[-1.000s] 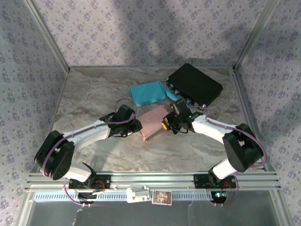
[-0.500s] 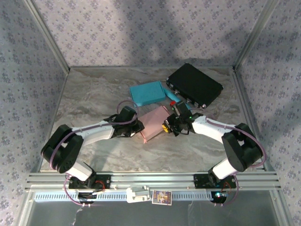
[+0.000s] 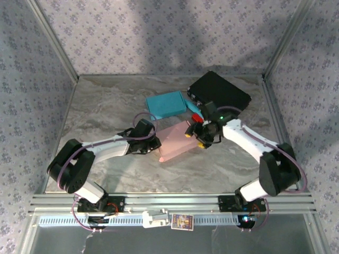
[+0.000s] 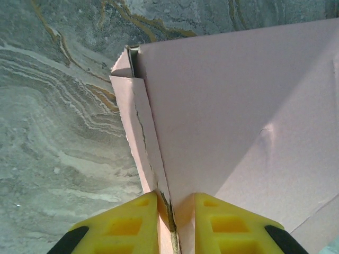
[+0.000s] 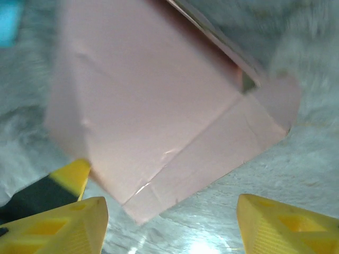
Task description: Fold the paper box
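We see the pink box (image 3: 175, 142) near the middle of the table (image 3: 106, 106). At its left edge the left gripper (image 4: 174, 203) pinches a folded-up side wall (image 4: 135, 132). Over its right end the right gripper (image 5: 175, 219) hovers, spread wide, holding nothing. We judge it part-folded: sides creased, one end flap (image 5: 275, 100) not yet tucked. Behind the pink box lie a teal box (image 3: 167, 104), then a black case (image 3: 220, 95).

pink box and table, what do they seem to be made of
Pink box: thin matte card or stiff paper, judging by crisp creases and a frayed fold edge. Table: grey veined marble look, slightly glossy; possibly a printed surface.
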Tool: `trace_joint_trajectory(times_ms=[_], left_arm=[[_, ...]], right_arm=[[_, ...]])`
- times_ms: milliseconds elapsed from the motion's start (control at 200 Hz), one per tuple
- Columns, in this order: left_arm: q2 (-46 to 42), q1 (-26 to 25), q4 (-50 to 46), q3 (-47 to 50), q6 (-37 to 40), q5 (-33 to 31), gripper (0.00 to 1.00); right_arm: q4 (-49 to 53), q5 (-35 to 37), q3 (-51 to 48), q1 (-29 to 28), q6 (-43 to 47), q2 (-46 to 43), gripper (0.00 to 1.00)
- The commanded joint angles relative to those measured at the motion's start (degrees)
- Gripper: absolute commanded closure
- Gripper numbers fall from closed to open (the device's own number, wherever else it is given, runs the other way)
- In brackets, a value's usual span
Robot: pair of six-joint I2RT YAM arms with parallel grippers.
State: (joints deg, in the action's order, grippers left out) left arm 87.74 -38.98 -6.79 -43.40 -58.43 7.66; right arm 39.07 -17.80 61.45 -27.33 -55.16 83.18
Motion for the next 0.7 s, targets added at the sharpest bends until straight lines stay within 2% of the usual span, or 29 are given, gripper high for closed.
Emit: trace_joint_trajectory(times_ms=[0, 110, 255, 520, 695], left_arm=[[1.03, 0.57, -7.85, -1.88, 5.31, -2.64, 0.81], [2.06, 0.99, -9.17, -3.37, 7.68, -2.56, 0.81], [2.52, 2.01, -10.44, -4.09, 9.81, -2.22, 0.81], [4.05, 3.42, -10.67, -5.58, 12.1, -0.46, 0.81], [4.71, 3.56, -11.06, -6.33, 12.46, -0.28, 0.8]], right_arm=[[9.55, 0.92, 3.23, 3.42, 21.24, -1.82, 0.32], [8.18, -1.13, 5.88, 6.05, 32.16, 5.13, 0.36], [7.09, -1.16, 11.95, 6.28, 40.31, 16.2, 0.38], [4.97, -4.13, 14.39, 5.8, 42.37, 24.45, 0.41], [2.81, -7.16, 13.21, 5.58, 42.08, 25.54, 0.52]])
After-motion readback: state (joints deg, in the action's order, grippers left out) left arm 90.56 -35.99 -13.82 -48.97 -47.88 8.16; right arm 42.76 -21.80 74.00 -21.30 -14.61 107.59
